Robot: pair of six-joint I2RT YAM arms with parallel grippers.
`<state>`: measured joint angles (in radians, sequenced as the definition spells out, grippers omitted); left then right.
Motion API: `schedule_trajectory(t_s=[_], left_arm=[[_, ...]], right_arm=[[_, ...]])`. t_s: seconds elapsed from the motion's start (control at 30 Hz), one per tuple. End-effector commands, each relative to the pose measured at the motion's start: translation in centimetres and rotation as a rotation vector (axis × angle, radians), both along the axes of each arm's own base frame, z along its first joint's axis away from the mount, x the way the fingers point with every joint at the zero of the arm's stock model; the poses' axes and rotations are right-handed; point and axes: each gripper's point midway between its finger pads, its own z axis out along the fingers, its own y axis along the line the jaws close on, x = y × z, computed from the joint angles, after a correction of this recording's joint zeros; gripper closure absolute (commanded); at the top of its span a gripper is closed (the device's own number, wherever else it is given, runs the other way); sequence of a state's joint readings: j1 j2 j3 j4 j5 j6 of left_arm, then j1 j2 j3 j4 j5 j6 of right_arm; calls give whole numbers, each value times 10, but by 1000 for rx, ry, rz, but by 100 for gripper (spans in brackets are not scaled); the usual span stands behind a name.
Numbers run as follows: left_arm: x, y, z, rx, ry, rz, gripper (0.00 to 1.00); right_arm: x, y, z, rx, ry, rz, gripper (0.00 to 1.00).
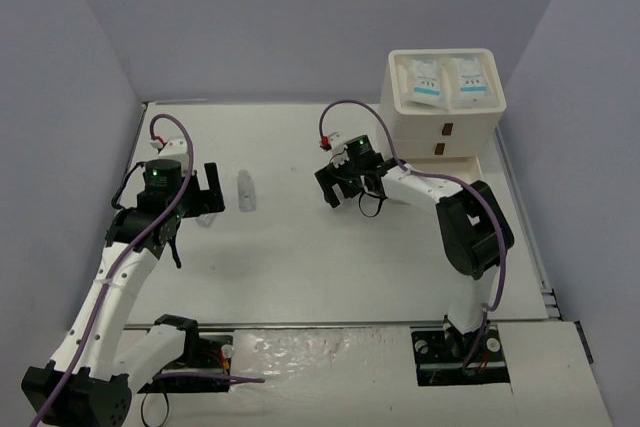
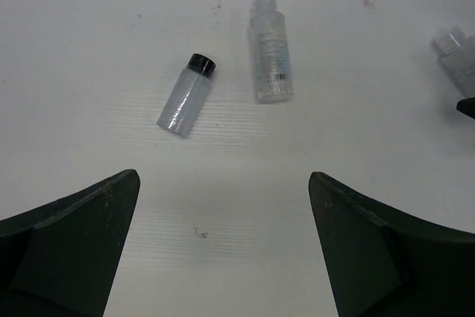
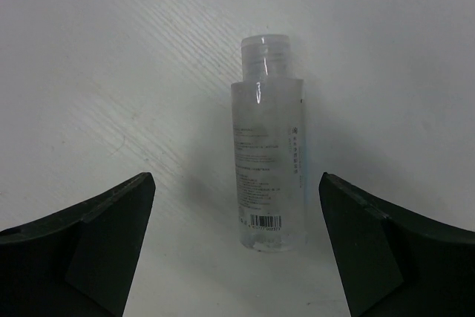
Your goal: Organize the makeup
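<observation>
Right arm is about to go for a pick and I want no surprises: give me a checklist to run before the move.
1. Right claw open: ok.
2. Clear bottle lying between its fingers, untouched: ok.
3. Left claw open, empty: ok.
4. Black-capped vial apart from the left claw: ok.
5. Two sachets on top of the drawer box: ok.
6. A drawer open to take the bottle: cannot tell.

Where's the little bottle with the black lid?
In the left wrist view, the black-capped vial lies on the table just left of the longer clear bottle, ahead of the open left end effector.
</observation>
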<state>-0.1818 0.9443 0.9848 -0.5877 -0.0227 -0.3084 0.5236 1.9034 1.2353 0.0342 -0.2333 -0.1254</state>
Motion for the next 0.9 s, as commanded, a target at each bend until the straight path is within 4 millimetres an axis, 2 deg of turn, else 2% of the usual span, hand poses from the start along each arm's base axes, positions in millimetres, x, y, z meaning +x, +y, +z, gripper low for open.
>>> schedule_trajectory(t_s=[0.0, 0.1, 0.2, 0.33, 0.4, 0.47, 0.57, 0.7, 0.87], left_arm=[[9, 1, 14, -17, -57, 19, 3], [9, 1, 14, -18, -55, 18, 3], [9, 1, 15, -19, -59, 16, 3], [9, 1, 14, -20, -57, 17, 3], [9, 1, 14, -19, -56, 18, 3], [8, 1, 14, -19, -55, 19, 3], [8, 1, 14, -20, -57, 19, 3], [8, 1, 14, -19, -54, 18, 3], [8, 1, 14, -20, -56, 19, 3]], right_arm=[[32, 11, 24, 26, -101, 1, 16], [31, 12, 17, 14, -98, 2, 24], [31, 12, 17, 19, -103, -9, 37], [34, 12, 15, 26, -102, -32, 63], [34, 12, 11, 23, -93, -40, 71], [33, 13, 7, 22, -83, -42, 86], [30, 12, 10, 33, -82, -49, 100], [27, 11, 39, 113, -130, -102, 100], [13, 3, 106, 337, -227, -230, 100]])
